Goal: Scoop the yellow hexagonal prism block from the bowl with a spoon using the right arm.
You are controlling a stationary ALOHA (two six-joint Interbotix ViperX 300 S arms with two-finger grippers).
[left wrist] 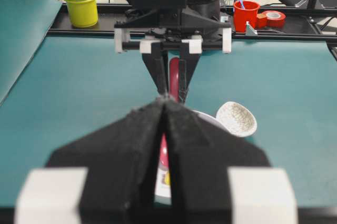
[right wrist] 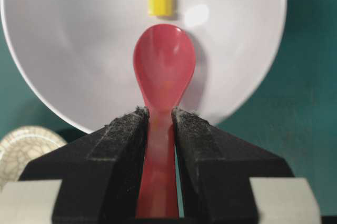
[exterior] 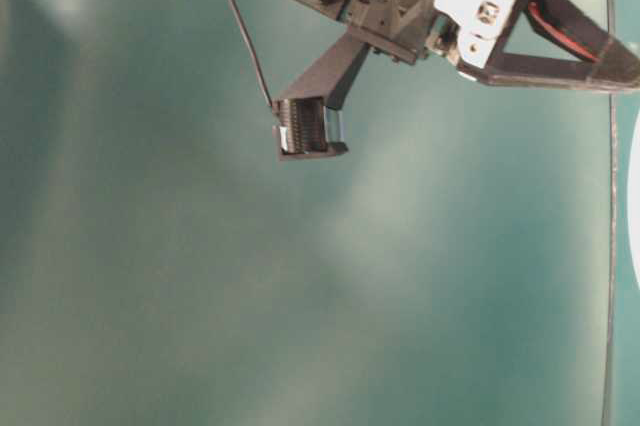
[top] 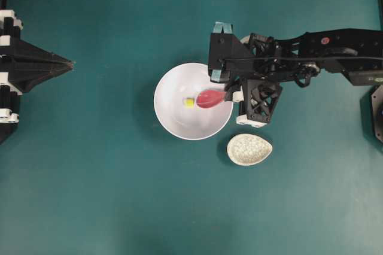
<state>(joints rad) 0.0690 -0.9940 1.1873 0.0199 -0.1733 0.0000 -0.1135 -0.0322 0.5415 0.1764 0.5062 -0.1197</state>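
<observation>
- Worktop (top: 108,177): a plain teal surface carrying every item described below.
- Bowl (top: 173,120): round, glossy white, near the middle of the overhead view; the right wrist view shows its interior (right wrist: 79,50) from close above.
- Yellow hexagonal prism block (top: 189,103): lies on the inner floor of the bowl, close to its centre. In the right wrist view the block (right wrist: 160,3) sits just beyond the tip of the spoon's scoop, apart from it by a narrow gap.
- Spoon (top: 209,98): glossy pinkish-red, its oval scoop inside the bowl, hollow side up and empty, its handle running back over the bowl's right rim. The right wrist view shows the scoop (right wrist: 164,69) pointing straight at the block.
- Right claw (top: 230,90): clamped on the spoon's handle, one padded finger (right wrist: 124,150) pressing each side of it; the claw (right wrist: 159,124) is narrow, holding the spoon.
- Left claw (top: 70,63): at the left edge of the overhead view, well apart from the bowl; its two pointed fingers (left wrist: 131,145) meet tip to tip, holding nothing.
- Spoon rest (top: 249,149): small, speckled grey-beige, oval, on the worktop just beside the bowl's lower right edge.
</observation>
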